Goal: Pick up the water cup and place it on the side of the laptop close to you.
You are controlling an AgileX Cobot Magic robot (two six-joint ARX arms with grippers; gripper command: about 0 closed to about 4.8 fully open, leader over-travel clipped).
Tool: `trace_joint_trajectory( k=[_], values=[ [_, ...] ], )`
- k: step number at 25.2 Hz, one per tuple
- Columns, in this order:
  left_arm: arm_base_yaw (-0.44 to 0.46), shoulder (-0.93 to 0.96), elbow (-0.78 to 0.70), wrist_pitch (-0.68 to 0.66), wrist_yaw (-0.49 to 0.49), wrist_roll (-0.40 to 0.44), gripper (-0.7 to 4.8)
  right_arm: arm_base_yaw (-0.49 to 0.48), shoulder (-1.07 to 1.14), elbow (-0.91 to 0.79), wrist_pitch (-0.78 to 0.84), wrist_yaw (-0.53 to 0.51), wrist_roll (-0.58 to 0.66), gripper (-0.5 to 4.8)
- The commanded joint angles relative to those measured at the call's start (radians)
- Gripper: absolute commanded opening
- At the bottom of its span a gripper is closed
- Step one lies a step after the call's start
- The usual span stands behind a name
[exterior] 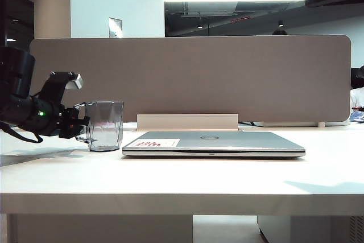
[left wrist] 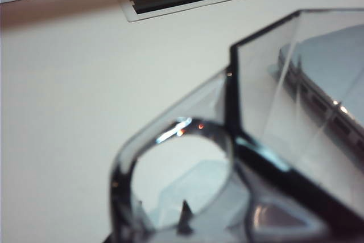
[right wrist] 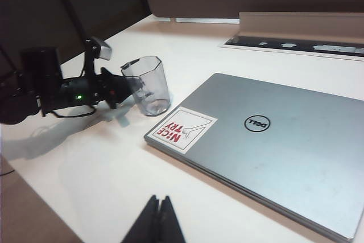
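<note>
In the exterior view, the water cup (exterior: 104, 125) is seen upright on the bench (exterior: 182, 180), just beside the left edge of the closed laptop (exterior: 214, 143), and the left end effector (exterior: 83, 122) is held level at the cup's handle side, on the left of the picture. The step in hand is judged to be the grasp at the handle; it would be done well if the jaws were closed slowly, with the cup kept upright, because a light plastic cup can be pushed against the laptop or tipped easily. Whether the handle is already pinched cannot be told here, since the fingertips are small and dark. In the left wrist view, the cup (left wrist: 296, 123) fills the picture very close to the camera, with its loop handle (left wrist: 170, 180) directly in front of the end effector; the jaws are judged to stand partly apart around the handle, but a firm grip is not shown. The laptop's edge (left wrist: 327, 92) is seen through the clear wall. In the right wrist view, the right end effector (right wrist: 156, 220) is seen with its fingers pressed together, holding nothing, above the bare bench near the laptop's (right wrist: 267, 152) near edge. The cup (right wrist: 147, 85) stands well apart from it, beyond the sticker (right wrist: 183, 128), with the left end effector (right wrist: 122, 90) at its handle.
</note>
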Motion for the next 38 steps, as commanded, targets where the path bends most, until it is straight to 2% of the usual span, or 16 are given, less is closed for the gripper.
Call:
trace_joint_trajectory(
  k=[1, 5, 6, 13, 15, 22, 26, 30, 31, 32, 35, 38],
  values=[
    [-0.002, 0.013, 0.019, 0.016, 0.001, 0.000, 0.79, 0.009, 0.005, 0.003, 0.015, 0.015, -0.008, -0.02],
    [-0.002, 0.019, 0.027, 0.015, 0.000, 0.000, 0.75, 0.009, 0.006, 0.003, 0.015, 0.015, -0.008, -0.02],
    [-0.001, 0.019, 0.027, 0.016, 0.000, -0.001, 0.46, 0.009, 0.006, 0.003, 0.015, 0.015, -0.008, -0.02],
    [-0.002, 0.019, 0.027, 0.022, 0.002, -0.001, 0.46, 0.009, 0.006, 0.002, 0.012, 0.016, -0.008, -0.02],
    [-0.002, 0.019, 0.027, 0.021, 0.012, -0.013, 0.14, 0.009, 0.007, 0.002, 0.009, 0.016, -0.008, -0.02],
    [-0.001, -0.026, 0.027, -0.013, 0.012, -0.065, 0.01, 0.009, 0.011, 0.002, 0.008, 0.020, -0.008, -0.02],
    [-0.001, -0.109, 0.027, -0.101, 0.011, -0.065, -0.06, 0.009, 0.010, 0.002, 0.008, 0.047, -0.009, -0.02],
    [-0.001, -0.233, 0.027, -0.280, -0.002, -0.068, -0.06, 0.009, 0.010, 0.002, 0.008, 0.071, -0.009, -0.02],
    [-0.001, -0.264, 0.027, -0.327, -0.005, -0.079, -0.06, 0.009, 0.010, 0.002, 0.008, 0.076, -0.009, -0.02],
    [-0.002, -0.317, 0.027, -0.398, -0.003, -0.126, -0.06, 0.008, 0.010, 0.002, 0.008, 0.082, -0.009, -0.02],
    [-0.021, -0.389, 0.027, -0.472, -0.014, -0.197, -0.06, 0.008, 0.010, 0.002, 0.008, 0.087, -0.009, -0.02],
    [-0.068, -0.441, 0.027, -0.525, -0.097, -0.250, -0.06, 0.008, 0.010, 0.002, 0.008, 0.099, -0.009, -0.02]
  ],
)
